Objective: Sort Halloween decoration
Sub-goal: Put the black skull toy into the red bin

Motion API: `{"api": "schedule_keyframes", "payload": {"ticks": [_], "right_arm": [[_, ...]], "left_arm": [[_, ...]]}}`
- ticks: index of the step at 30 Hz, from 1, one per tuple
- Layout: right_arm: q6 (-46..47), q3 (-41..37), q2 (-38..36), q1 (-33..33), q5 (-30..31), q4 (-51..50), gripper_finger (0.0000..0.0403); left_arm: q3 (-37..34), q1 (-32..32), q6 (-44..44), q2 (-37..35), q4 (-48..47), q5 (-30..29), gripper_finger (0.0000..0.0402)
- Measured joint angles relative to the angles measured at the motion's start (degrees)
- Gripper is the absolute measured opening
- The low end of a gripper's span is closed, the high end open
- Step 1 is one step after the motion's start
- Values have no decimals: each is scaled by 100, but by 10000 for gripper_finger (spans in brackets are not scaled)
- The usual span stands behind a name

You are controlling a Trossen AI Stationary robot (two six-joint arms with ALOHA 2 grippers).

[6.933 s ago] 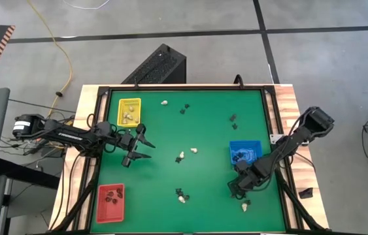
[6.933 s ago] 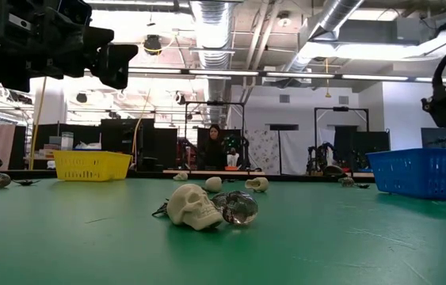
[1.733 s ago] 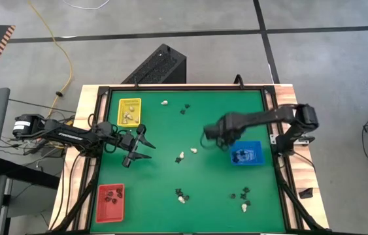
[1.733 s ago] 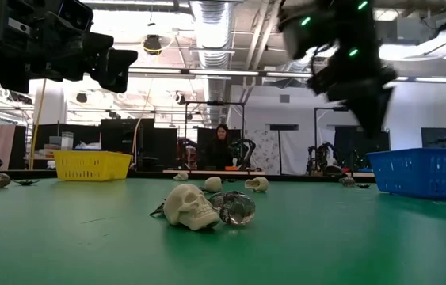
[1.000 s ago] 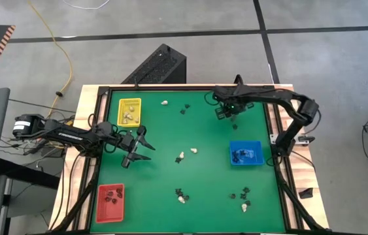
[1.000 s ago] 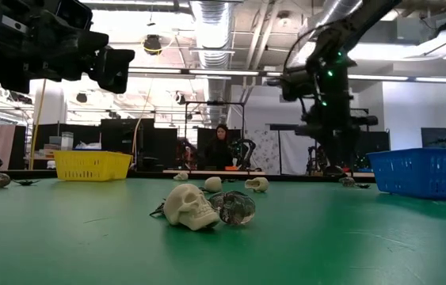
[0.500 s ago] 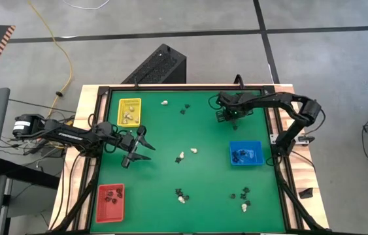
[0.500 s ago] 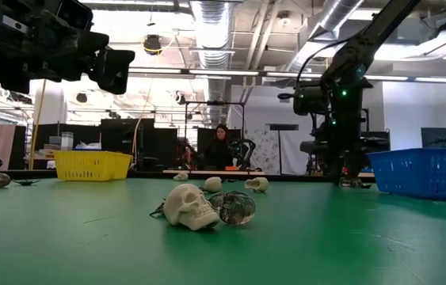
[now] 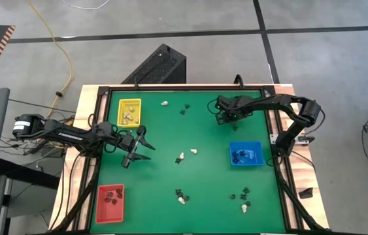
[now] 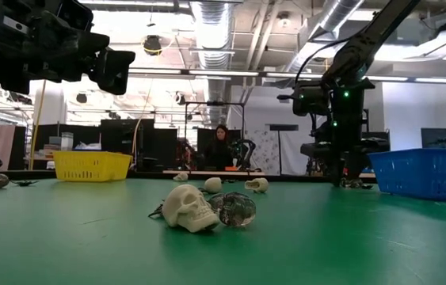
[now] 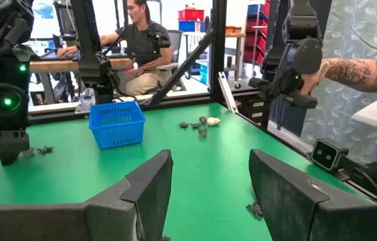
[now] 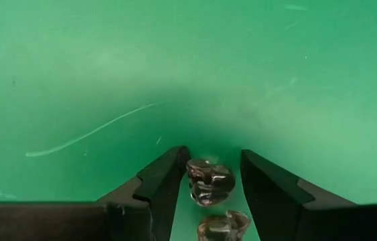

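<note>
Small Halloween trinkets lie scattered on the green table: a cream skull (image 10: 189, 207) next to a shiny dark one (image 10: 237, 209), cream ones (image 9: 193, 151) mid-table, black ones (image 9: 185, 108) at the far side. My right gripper (image 9: 225, 118) points down at the far right, open, its fingers on either side of a shiny dark trinket (image 12: 209, 181). A second dark trinket (image 12: 223, 226) lies further back between the fingers. My left gripper (image 9: 146, 147) hovers level and open at the table's left, with nothing between its fingers (image 11: 208, 167). My right gripper comes from above with the shiny dark trinket (image 12: 201, 169) between its two open fingers. The trinket lies on the table. One finger (image 12: 169, 175) stands right beside it, and I cannot tell whether it touches.
A yellow tray (image 9: 129, 111) stands at the far left, a red tray (image 9: 110, 201) at the near left and a blue tray (image 9: 245, 153) at the right, each with trinkets inside. More trinkets (image 9: 244, 207) lie near the front edge. People sit in the room beyond.
My right gripper has moved from the near right of the table to the far right, ending over the dark trinkets there. Its wrist has rolled a little. My left arm has kept still.
</note>
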Motion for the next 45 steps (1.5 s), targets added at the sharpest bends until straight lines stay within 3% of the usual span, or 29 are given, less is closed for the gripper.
{"api": "schedule_keyframes", "payload": {"ticks": [9, 19, 28, 38, 45], "right_arm": [[2, -6, 4, 44, -34, -147, 185], [-33, -8, -2, 49, -60, -199, 121], [-238, 421, 44, 444, 5, -398, 128], [-508, 1763, 31, 1862, 90, 86, 124], [-1511, 1882, 111, 3533, 126, 2967, 124]], "left_arm": [[0, -1, 0, 0, 0, 0, 190], [0, 0, 0, 0, 0, 0, 190], [0, 0, 61, 0, -2, 0, 190], [0, 0, 129, 0, -2, -382, 190], [0, 0, 122, 0, -1, -671, 190]]}}
